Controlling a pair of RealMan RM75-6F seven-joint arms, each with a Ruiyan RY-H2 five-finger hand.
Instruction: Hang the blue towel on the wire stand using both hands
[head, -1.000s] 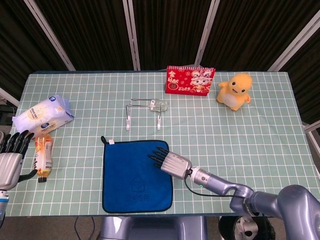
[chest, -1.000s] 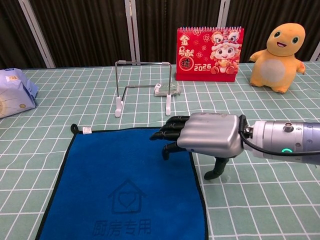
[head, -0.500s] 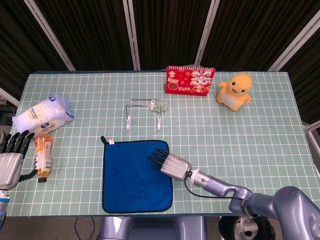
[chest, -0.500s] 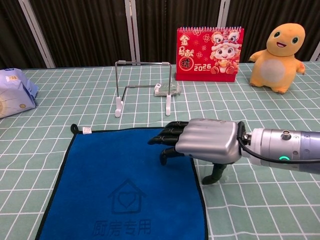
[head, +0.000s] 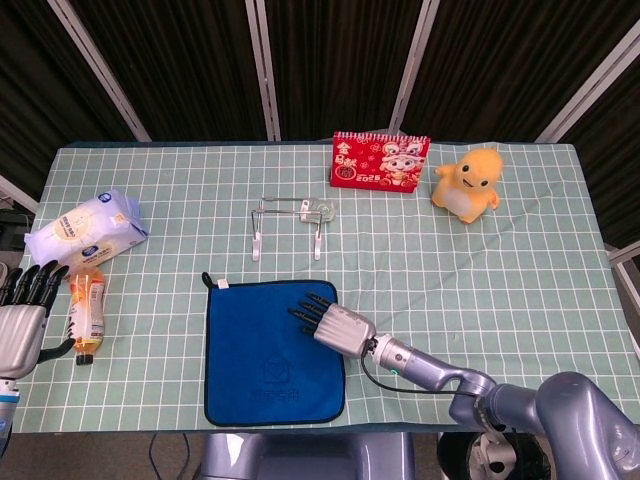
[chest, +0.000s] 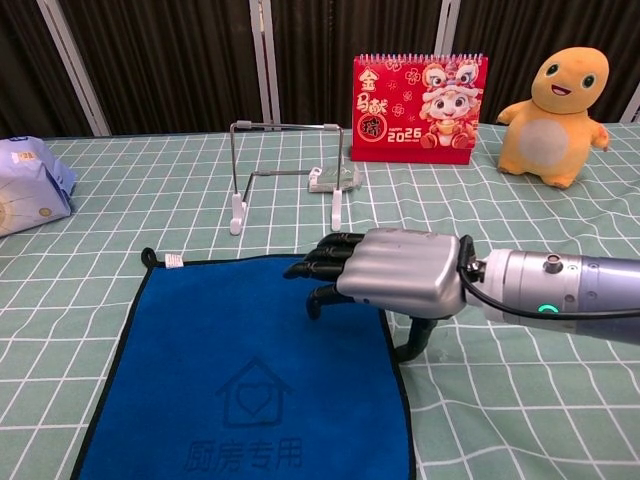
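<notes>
The blue towel (head: 272, 349) lies flat near the table's (head: 520, 260) front edge, in front of the wire stand (head: 288, 222). The right hand (head: 328, 320) hovers over the towel's far right corner, fingers extended and slightly spread, holding nothing. The left hand (head: 20, 318) hovers open at the table's left edge, beside a bottle (head: 86, 311).

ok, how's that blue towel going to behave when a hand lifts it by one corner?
Likely floppy: the blue cloth towel lies fully flat on the checked tablecloth, so it should drape and sag. Probably light, since it looks thin with a stitched edge. Its plush surface should grip the right hand well, though a single-corner lift would probably fold it, which suggests using the left hand too.
</notes>
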